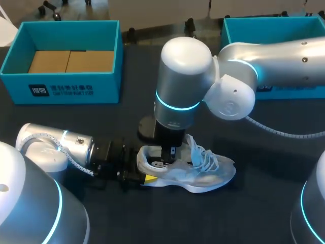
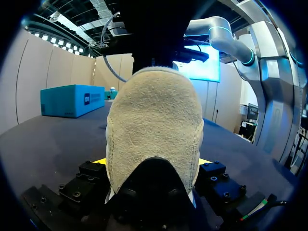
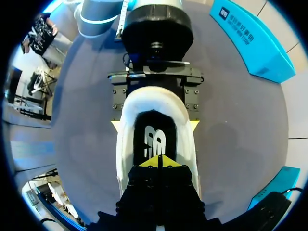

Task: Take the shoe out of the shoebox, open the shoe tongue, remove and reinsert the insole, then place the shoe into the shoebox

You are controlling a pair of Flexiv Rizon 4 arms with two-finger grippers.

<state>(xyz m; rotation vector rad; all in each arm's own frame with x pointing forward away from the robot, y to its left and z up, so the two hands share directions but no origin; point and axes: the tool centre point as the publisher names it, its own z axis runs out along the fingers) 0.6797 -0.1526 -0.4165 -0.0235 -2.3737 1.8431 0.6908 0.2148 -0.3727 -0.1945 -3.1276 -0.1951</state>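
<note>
The shoe (image 1: pixel 195 170) lay on the desk (image 1: pixel 254 213), apart from the shoebox (image 1: pixel 66 76), my left jaws clamped on its heel (image 2: pixel 154 130), my right jaws together inside it at the insole (image 3: pixel 155 139), which I judged needed lifting out next.

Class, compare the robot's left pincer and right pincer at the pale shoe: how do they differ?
The left pincer lies level, its yellow tips apart, clamping the heel of the white mesh sneaker from both sides; the right pincer points straight down, tips together inside the shoe's opening. Both are at the sneaker's heel end.
</note>
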